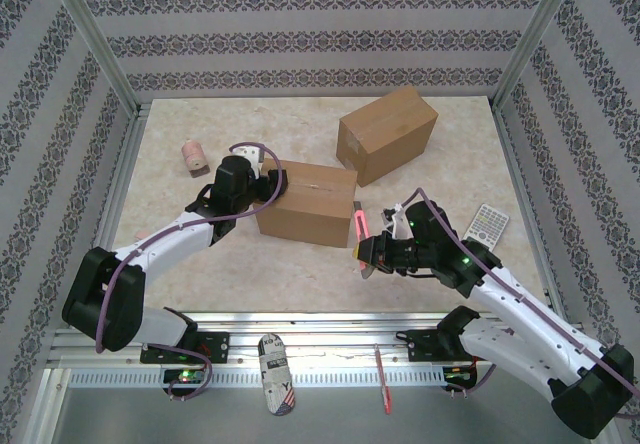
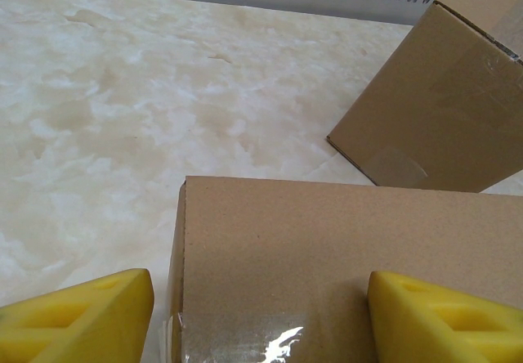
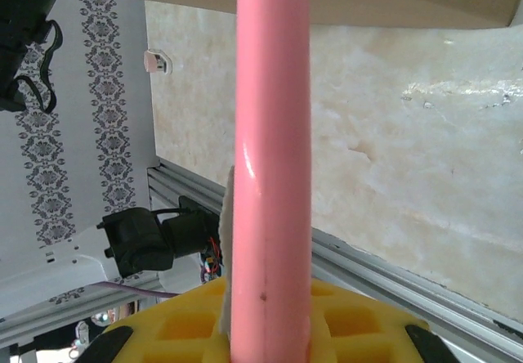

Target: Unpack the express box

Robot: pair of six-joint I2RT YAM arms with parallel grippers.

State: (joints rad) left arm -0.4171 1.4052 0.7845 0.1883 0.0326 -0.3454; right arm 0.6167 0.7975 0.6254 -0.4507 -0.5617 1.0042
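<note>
Mid-desk (image 1: 200,249), taped box (image 1: 305,204) lying flat, top seam up. Just behind and to the right, clear of it, second box (image 1: 387,134), turned at an angle.

At the box's left end, left claw (image 1: 262,179) spread wide. From the left wrist, one yellow pad (image 2: 82,318) off the box's left edge, the other over the cardboard top, clear tape (image 2: 245,338) glinting between; contact impossible to judge.

Just right of the box, right claw (image 1: 368,254) pinching a pink stick (image 1: 357,232), pointed away from the arms alongside the box's right face. From the right wrist, stick running straight up from the yellow pads to the cardboard edge.

Elsewhere on the desk: pink roll (image 1: 193,156) far left, near the wall; perforated card (image 1: 488,225) far right. On the near rail, between the arm bases: printed can (image 1: 273,372) and red pen (image 1: 382,379).
</note>
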